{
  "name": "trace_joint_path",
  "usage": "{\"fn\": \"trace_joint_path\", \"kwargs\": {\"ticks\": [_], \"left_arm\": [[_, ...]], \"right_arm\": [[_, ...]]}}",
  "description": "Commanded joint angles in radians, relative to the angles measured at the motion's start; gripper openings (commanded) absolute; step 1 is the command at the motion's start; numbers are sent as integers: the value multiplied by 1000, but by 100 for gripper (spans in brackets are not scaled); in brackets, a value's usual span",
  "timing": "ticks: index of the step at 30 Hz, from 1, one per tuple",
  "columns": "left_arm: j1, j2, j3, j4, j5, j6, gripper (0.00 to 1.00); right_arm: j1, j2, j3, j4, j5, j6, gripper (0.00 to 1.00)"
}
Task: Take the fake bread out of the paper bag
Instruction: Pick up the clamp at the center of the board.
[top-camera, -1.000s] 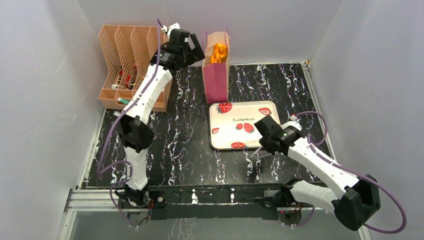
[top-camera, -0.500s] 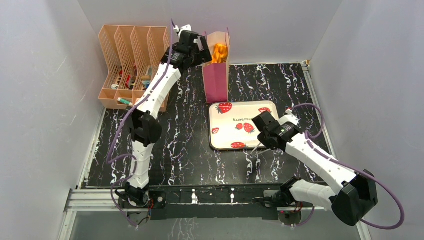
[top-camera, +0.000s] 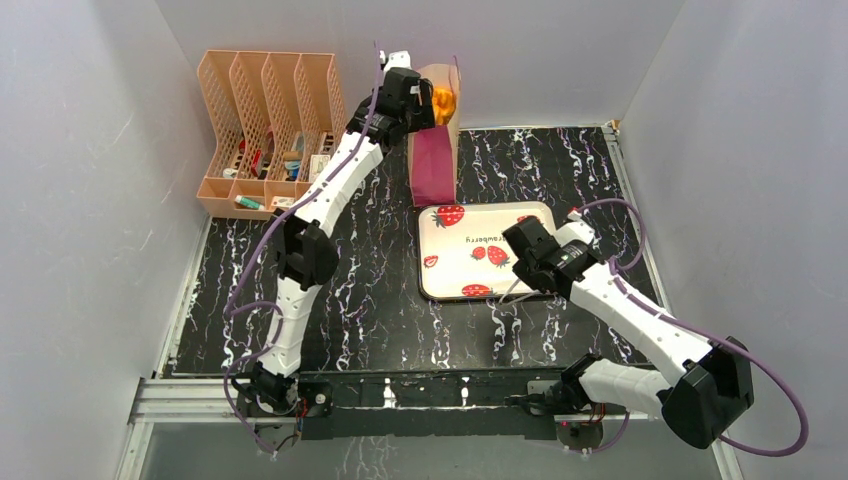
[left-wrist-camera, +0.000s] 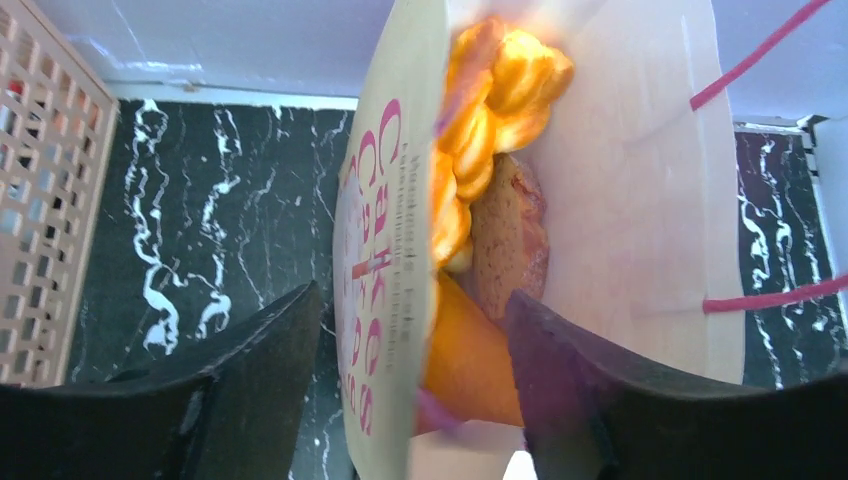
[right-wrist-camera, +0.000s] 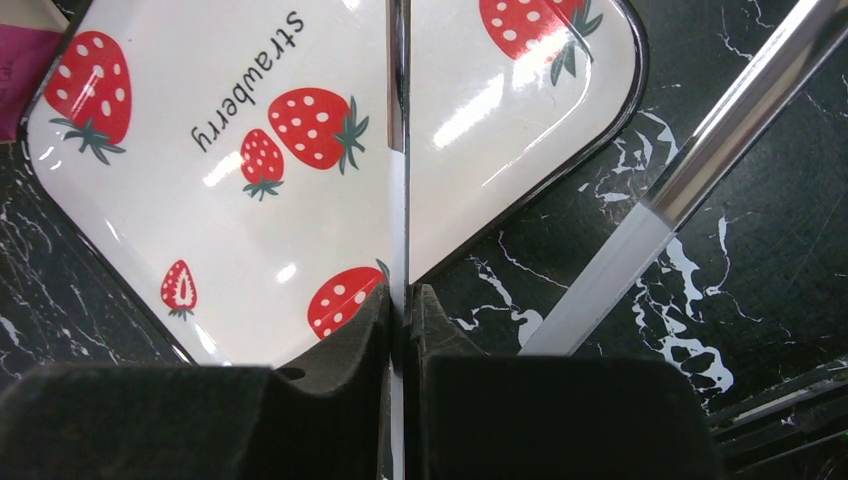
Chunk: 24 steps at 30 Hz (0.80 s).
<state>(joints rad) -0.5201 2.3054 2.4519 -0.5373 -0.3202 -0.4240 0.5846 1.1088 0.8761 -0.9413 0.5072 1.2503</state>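
Where the fake bread (left-wrist-camera: 480, 130) sat: every piece that showed was inside the paper bag (left-wrist-camera: 620, 200), with the braided loaf uppermost and a brownish and an orange piece below it.
Paper bag: upright at the far side of the worktop (top-camera: 380, 260), just beyond the strawberry tray (top-camera: 455, 275).
Progress: 0 pieces out by the look of it; no bread lay on the tray, so the whole removal was left to do.
Left gripper (left-wrist-camera: 410, 305): fingers (left-wrist-camera: 250, 390) apart, 1 outside the lettered wall and 1 inside the bag, clasping nothing.
Left arm: stretched far forward, wrist raised at the bag's mouth.
Right gripper (right-wrist-camera: 400, 300): fingers clenched on a thin silver rod (right-wrist-camera: 397, 150) at the tray's near right corner.
Right arm: bent low over the near right of the worktop.
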Motion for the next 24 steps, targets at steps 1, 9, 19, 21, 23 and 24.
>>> {"fn": "trace_joint_path", "kwargs": {"ticks": [1, 9, 19, 21, 23, 24], "left_arm": [[-6, 14, 36, -9, -71, 82, 59], [-17, 6, 46, 19, -126, 137, 7], [-39, -124, -125, 124, -184, 182, 0], [-39, -133, -119, 117, -192, 181, 0], [-41, -133, -96, 93, -199, 182, 0], [-44, -135, -91, 89, -204, 183, 0]], "right_arm": [[5, -8, 68, 25, 73, -29, 0], [5, -33, 67, 7, 81, -41, 0], [5, -50, 77, 4, 69, -65, 0], [6, -56, 77, 5, 70, -71, 0], [5, -60, 77, 6, 67, -77, 0], [5, -62, 78, 6, 66, -80, 0]]}}
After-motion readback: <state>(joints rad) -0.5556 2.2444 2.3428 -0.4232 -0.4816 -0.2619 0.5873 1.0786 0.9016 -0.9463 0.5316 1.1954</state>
